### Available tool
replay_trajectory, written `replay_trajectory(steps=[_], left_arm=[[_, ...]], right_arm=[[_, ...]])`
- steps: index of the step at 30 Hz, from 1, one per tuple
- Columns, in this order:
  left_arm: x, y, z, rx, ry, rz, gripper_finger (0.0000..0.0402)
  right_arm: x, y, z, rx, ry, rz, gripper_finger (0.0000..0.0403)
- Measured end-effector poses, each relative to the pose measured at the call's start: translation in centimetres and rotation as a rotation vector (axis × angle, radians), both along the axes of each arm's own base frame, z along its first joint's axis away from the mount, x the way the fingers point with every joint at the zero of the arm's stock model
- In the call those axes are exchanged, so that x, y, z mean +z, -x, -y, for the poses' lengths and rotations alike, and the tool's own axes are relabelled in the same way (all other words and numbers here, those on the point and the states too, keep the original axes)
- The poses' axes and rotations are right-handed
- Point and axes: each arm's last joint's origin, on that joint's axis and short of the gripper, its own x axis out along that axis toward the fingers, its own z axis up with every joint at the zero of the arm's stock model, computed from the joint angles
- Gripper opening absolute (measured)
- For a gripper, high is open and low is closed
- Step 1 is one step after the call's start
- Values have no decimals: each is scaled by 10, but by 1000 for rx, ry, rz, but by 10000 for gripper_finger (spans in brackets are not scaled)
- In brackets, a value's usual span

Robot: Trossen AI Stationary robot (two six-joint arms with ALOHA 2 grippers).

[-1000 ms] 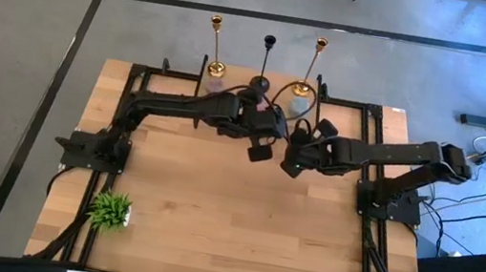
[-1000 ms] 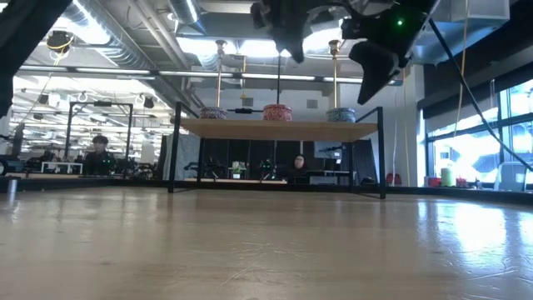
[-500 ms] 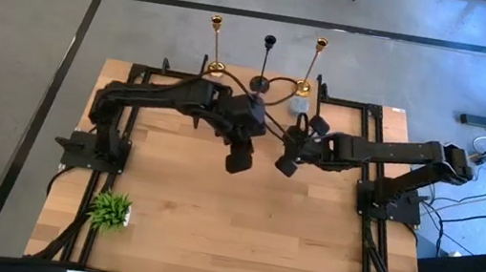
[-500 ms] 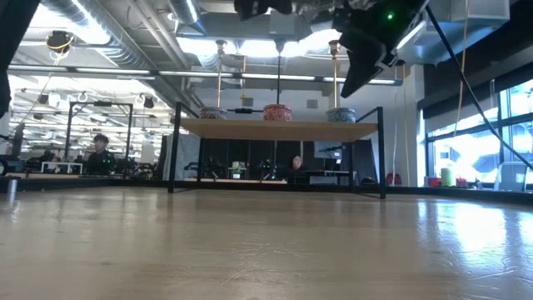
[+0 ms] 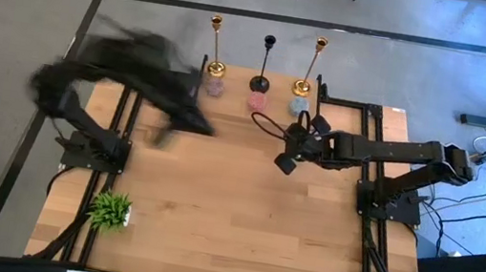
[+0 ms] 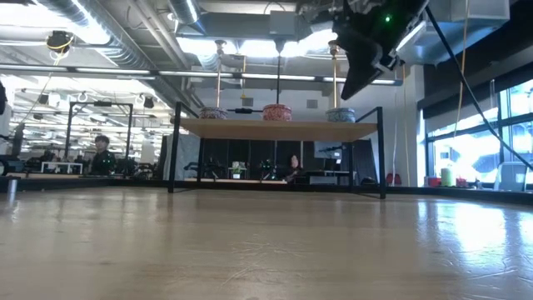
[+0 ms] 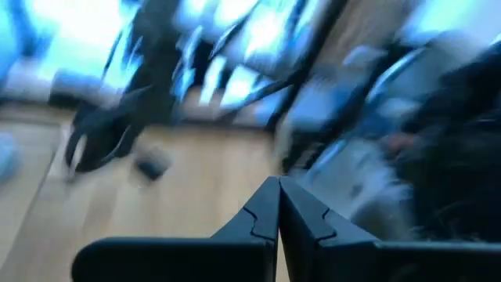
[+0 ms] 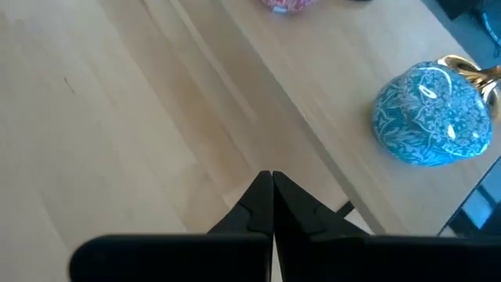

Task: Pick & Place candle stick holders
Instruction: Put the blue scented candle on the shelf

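Candle stick holders (image 5: 264, 60) at table's far edge, beyond clenched right claw (image 5: 283, 164), apart

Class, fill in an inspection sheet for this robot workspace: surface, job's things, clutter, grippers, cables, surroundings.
Surface: wooden table, bare in the middle.
Job's things: two gold candlesticks and a black candlestick upright at the far edge.
Clutter: small green plant at the near left corner.
Grippers: left gripper shut, empty, blurred in motion; right gripper shut, empty, above the table.
Cables: looped cable at the right arm.
Surroundings: seated person in the room behind.
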Motion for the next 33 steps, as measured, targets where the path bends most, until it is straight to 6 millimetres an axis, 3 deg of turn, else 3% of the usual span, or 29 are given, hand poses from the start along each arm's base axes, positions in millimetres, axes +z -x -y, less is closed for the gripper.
replay_trajectory(steps=[3, 4, 5, 8, 10, 15, 19, 24, 29, 33], left_arm=[[-30, -41, -9, 110, -51, -124, 1], [-32, -45, -12, 143, -67, -126, 2], [-26, -40, -13, 177, -83, -97, 2], [8, 14, -15, 263, -114, 40, 1], [20, 28, -16, 283, -120, 124, 1], [-6, -5, -20, 320, -166, -16, 1], [10, 20, -18, 338, -170, 51, 2], [-4, 0, -20, 328, -196, -22, 1], [4, 9, -20, 329, -221, 18, 2], [-4, 2, -20, 297, -242, -24, 1]], right_arm=[[1, -1, 0, -10, -7, 19, 0], [2, -2, 1, -12, -6, 30, 0], [2, -3, 3, -9, -1, 35, 0], [1, -4, 13, -11, 0, 20, 0], [-2, -3, 23, -27, -22, -3, 0], [-8, -3, 47, -93, -48, -34, 0], [-10, -3, 58, -108, -64, -38, 0], [-13, -6, 64, -123, -69, -24, 0], [-15, -11, 69, -142, -68, 6, 0], [-18, -12, 71, -167, -80, 11, 0]])
